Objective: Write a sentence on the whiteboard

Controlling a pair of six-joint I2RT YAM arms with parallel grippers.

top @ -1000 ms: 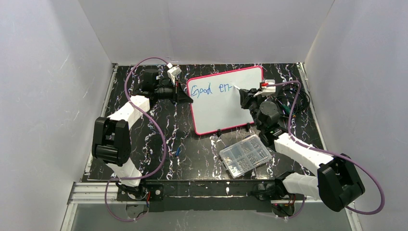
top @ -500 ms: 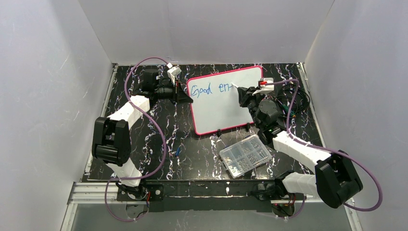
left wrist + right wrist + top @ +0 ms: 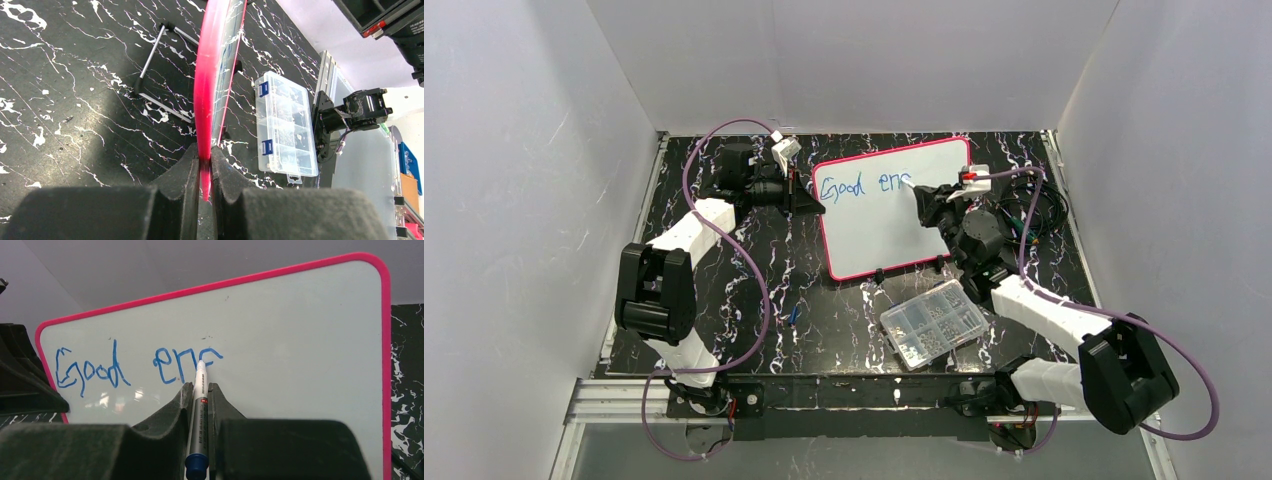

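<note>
**A:** What does the overhead view give?

**B:** The whiteboard (image 3: 894,235) stands propped at the far middle of the black marbled table (image 3: 734,290), between the two arms, with its writing face toward the bases. The right wrist view makes the sentence (image 3: 135,367) most readable. It is blue "Good", then "en" and one more curved stroke.

**A:** And the hands?

**B:** The right gripper (image 3: 200,387) has its fingers pinching a white marker (image 3: 200,407), with the tip on the board at that last stroke. The left gripper (image 3: 203,167) shows best in its own camera, its fingers pressed onto the pink frame at the board's left edge. That camera also catches a wire stand (image 3: 162,75) behind the board, which the overhead view does not show.

**A:** Surroundings?

**B:** Plain white walls (image 3: 514,150) on three sides. A clear parts box (image 3: 932,323) lies nearer the bases than the board's lower right corner — beside the right arm, apart from the board. A small blue object (image 3: 795,314) lies left of the box, with open table around it as far as the left arm.
</note>
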